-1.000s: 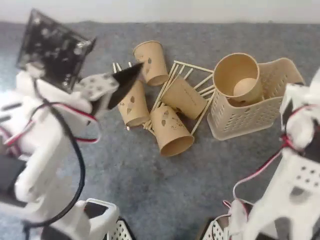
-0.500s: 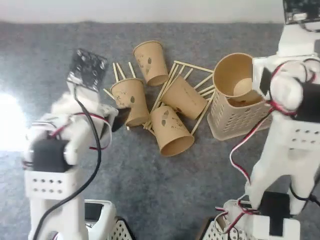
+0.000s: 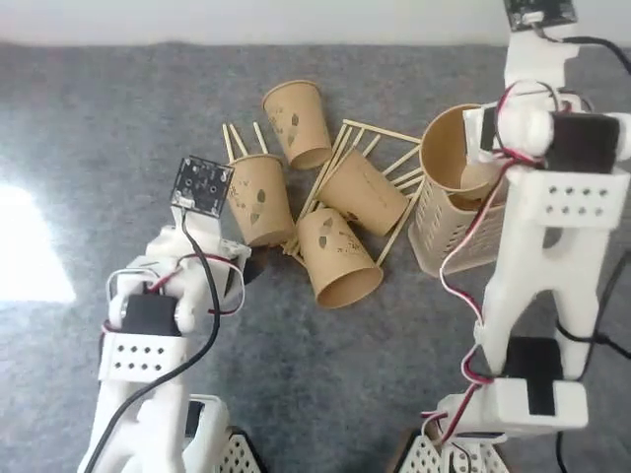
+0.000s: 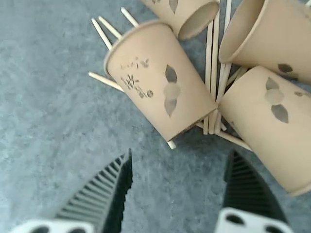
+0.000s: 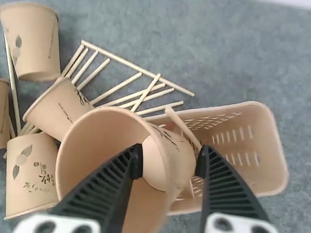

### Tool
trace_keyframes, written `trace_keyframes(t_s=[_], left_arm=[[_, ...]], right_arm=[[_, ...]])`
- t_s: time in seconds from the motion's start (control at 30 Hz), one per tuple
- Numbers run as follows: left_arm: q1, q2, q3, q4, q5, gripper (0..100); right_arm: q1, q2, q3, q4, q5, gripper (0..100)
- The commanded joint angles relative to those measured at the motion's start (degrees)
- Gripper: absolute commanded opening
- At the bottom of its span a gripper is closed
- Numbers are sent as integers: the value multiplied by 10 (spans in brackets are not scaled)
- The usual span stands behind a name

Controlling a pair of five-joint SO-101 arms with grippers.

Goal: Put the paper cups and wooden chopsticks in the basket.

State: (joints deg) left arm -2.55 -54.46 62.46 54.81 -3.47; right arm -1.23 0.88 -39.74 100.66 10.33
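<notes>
Grey, carpet-like worktop (image 3: 118, 118) carries everything, and the piece that matters to you now is the leftmost paper cup (image 4: 160, 92). It lies on its side just beyond the left end effector (image 4: 177, 194), on the far side of it. Its long axis runs roughly near to far, with the narrow base toward the end effector and the wide rim away.

That end effector is wide open and holds nothing. Its opening runs left to right, across the cup's axis, so a straight advance looks likely to put one finger along each flank.

The left arm is plainly the nearer one. The right end effector (image 5: 168, 150) hangs over the basket (image 3: 439, 236) at the right, well apart from this cup. It is partly open, with a finger on either side of the wall of the paper cup in the basket (image 3: 449, 148). You cannot tell whether it presses on that cup.

Mind the edges:
- **Under the cup:** wooden chopsticks (image 4: 109, 29) lie beneath it and poke out past its rim. One more juts from its left flank, where a closing finger could catch it.
- **On the right:** the near paper cup (image 3: 340, 258) lies close alongside, with sticks wedged between, so room there is tight.
- **On the left:** you have bare worktop, the freer side.

Any carry to the basket crosses the pile, and the right arm occupies the space above the basket.
</notes>
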Motion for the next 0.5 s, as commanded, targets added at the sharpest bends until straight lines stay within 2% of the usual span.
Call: trace_keyframes(t_s=[0.0,0.13,0.27,0.47], left_arm=[[1,-13,24,-41,10,291],[2,-14,64,-76,10,291],[11,-13,87,-99,10,291],[79,-17,131,-126,10,291]], right_arm=[[7,6,-25,9,-5,96],[29,10,-25,5,-5,7],[41,7,-25,7,-11,7],[61,7,-53,19,-75,7]])
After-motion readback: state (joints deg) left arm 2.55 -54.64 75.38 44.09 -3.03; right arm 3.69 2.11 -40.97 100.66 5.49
